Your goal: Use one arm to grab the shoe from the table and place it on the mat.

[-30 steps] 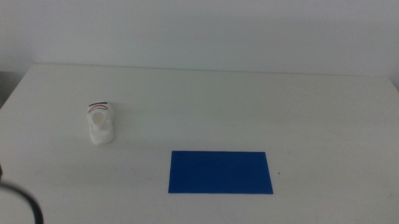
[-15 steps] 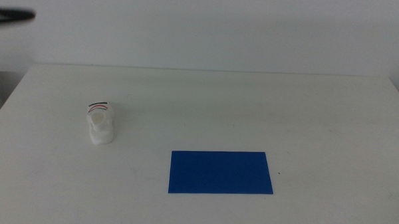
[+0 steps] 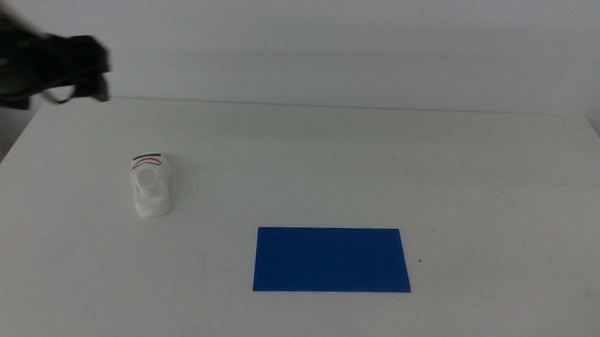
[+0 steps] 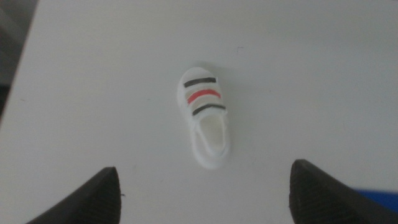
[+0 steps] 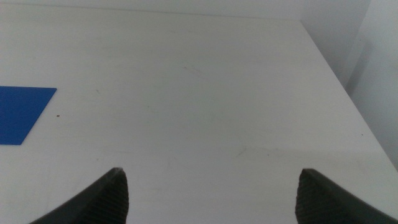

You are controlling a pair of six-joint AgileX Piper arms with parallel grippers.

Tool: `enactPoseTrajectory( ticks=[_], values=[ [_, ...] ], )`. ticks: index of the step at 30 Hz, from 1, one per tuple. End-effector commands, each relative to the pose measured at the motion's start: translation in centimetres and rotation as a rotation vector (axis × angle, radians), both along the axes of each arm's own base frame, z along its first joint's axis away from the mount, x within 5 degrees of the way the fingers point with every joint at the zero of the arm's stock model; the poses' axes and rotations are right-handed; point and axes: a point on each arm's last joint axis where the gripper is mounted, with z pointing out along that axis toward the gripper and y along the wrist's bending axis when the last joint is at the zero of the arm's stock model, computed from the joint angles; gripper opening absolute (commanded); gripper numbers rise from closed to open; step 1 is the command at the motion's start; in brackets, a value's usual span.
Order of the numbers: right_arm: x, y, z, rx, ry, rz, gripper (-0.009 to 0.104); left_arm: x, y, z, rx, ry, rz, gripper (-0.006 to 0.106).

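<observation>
The white shoe (image 3: pixel 151 188) with black and red stripe straps lies on the white table (image 3: pixel 380 161) at the left. The deep blue mat (image 3: pixel 332 259) lies flat near the front middle, to the right of the shoe. My left arm (image 3: pixel 43 65) comes in blurred at the top left, high above the table behind the shoe. In the left wrist view the shoe (image 4: pixel 205 115) lies well below my left gripper (image 4: pixel 205 193), whose jaws are wide open and empty. My right gripper (image 5: pixel 211 193) is open and empty over the right part of the table; it is out of the middle view.
A corner of the mat (image 5: pixel 22 112) shows in the right wrist view. The table's right edge (image 5: pixel 336 81) runs close to the right gripper. A small dark speck (image 3: pixel 420 260) lies just right of the mat.
My left arm has risen from the bottom left corner to the top left and reached inward above the table. The shoe and the mat have not moved.
</observation>
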Motion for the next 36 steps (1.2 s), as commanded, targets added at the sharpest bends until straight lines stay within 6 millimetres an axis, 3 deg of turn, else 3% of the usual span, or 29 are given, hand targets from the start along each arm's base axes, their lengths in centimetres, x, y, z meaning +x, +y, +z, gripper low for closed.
enactPoseTrajectory(
  ticks=[1, 8, 15, 25, 36],
  values=[
    [0.0, -0.1, 1.2, -0.022, -0.093, -0.003, 0.094, 1.8, -1.0, 1.4, -0.032, -0.059, 0.055, 0.091],
    [0.0, -0.1, 1.2, -0.022, -0.093, -0.003, 0.094, 7.4, -2.7, -1.8, -0.008, 0.158, 0.136, 0.091],
    [0.0, -0.1, 1.2, -0.022, -0.093, -0.003, 0.094, 10.7, -3.5, -6.0, -0.041, 0.254, 0.16, 0.091],
    [0.0, -0.1, 1.2, -0.022, -0.093, -0.003, 0.094, 13.7, -3.2, -11.4, -0.1, 0.298, 0.223, 0.091],
    [0.0, -0.1, 1.2, -0.022, -0.093, -0.003, 0.094, 15.3, -2.2, -14.2, -0.096, 0.289, 0.191, 0.091]
  ],
)
